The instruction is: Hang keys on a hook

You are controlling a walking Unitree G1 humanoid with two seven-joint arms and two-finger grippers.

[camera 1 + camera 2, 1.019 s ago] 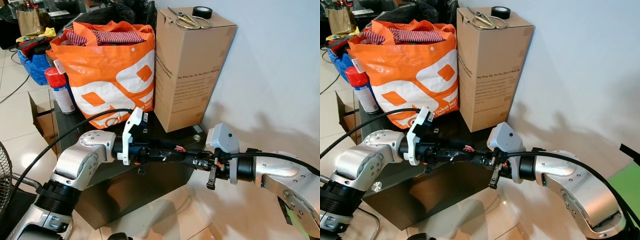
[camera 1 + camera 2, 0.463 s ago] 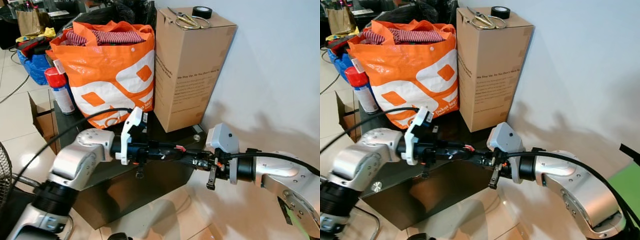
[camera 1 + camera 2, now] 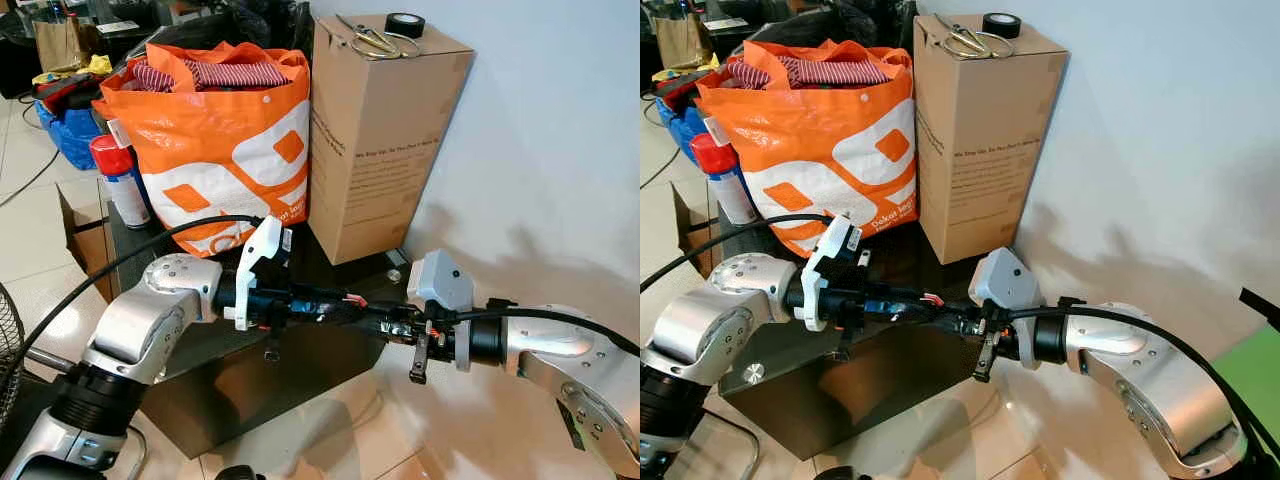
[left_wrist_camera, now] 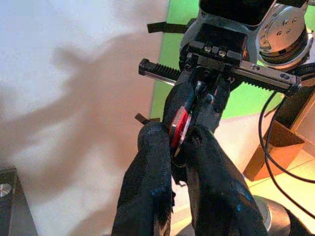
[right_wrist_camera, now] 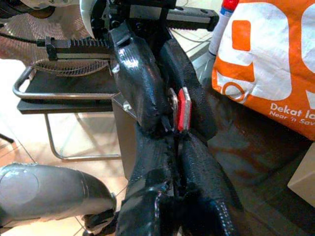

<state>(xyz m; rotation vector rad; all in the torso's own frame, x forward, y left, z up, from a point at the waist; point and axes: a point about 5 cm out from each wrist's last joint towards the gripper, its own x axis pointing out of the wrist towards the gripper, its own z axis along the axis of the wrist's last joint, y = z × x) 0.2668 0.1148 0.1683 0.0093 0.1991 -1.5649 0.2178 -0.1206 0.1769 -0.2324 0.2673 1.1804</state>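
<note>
Left tool (image 4: 179, 147) nudged left, keys (image 4: 179, 129) between fingers

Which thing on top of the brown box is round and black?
The roll of black tape on the cardboard box. It is a closed dark ring; the scissors lying beside it are long, pale and metal.

A lived-in home corner: tiled floor (image 3: 30, 215), laundry-stuffed orange shopping bag (image 3: 215, 150), cardboard box (image 3: 375, 140).
</note>
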